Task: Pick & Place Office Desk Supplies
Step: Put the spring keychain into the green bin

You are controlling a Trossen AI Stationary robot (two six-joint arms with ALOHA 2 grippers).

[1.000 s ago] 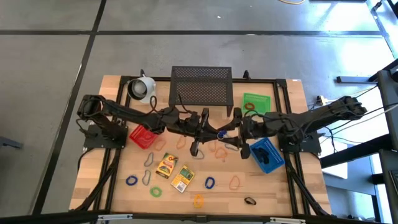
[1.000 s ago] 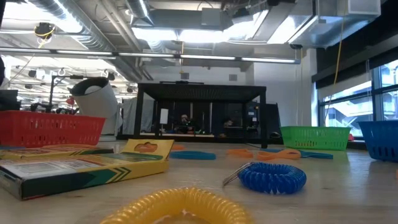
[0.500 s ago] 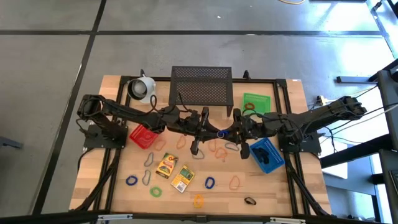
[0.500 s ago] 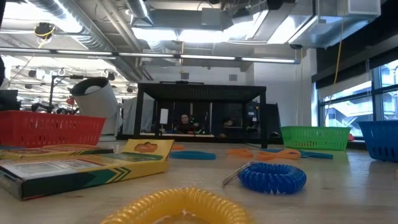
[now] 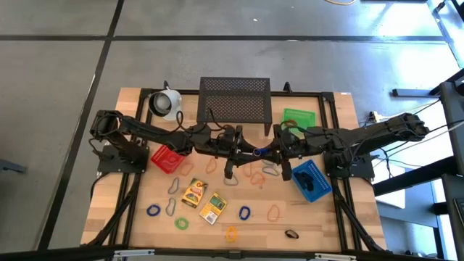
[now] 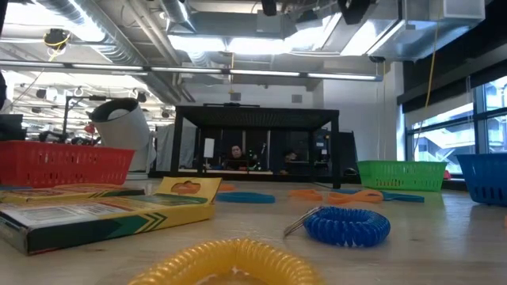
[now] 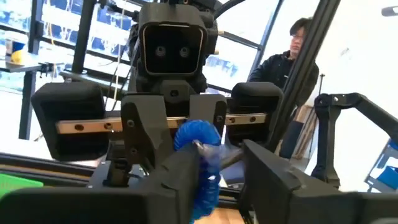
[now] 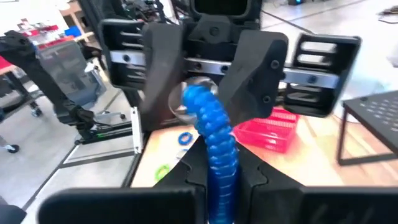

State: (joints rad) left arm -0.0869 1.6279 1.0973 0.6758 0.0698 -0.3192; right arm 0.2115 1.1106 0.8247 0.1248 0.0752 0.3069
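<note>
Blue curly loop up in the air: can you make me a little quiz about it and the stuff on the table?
1. Where does the right gripper pinch the blue curly loop? A: in the air over the middle of the table. B: on the floor. C: under the table.
2. True or false: the white mug sits inside the red bin.
3. How many yellow packets lie on the table?
Key: 1 A; 2 false; 3 two.
</note>
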